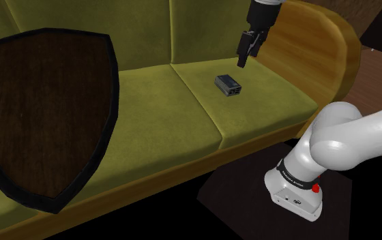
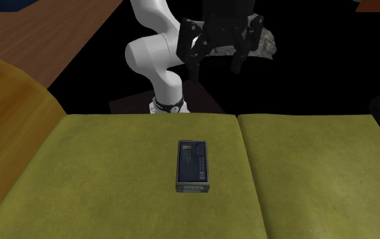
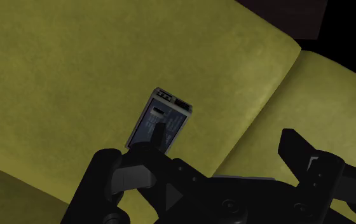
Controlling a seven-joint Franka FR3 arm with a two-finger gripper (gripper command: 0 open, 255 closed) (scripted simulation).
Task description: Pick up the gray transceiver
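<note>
The all-black gripper (image 3: 224, 132) is held wide open above the olive-green sofa cushion (image 1: 271, 102) so the flat grey rectangular transceiver (image 1: 228, 84), at its seven o'clock in the shoulder view, can be straddled.

Matt cloth sofa (image 1: 183, 109), glossy white arm (image 1: 346, 140)

There is one gray transceiver (image 1: 228, 84), one white arm (image 1: 346, 140) on one dark stand (image 1: 230, 201), and one black gripper (image 1: 247, 58) with two fingers (image 3: 295, 149). One yellow-green sofa (image 1: 203, 31) shows two seat cushions (image 1: 149, 123) side by side, with one seam between them, and one tan armrest (image 1: 333, 48). One dark, shield-shaped panel (image 1: 43, 116) with a single black rim shows in the shoulder view.
</note>
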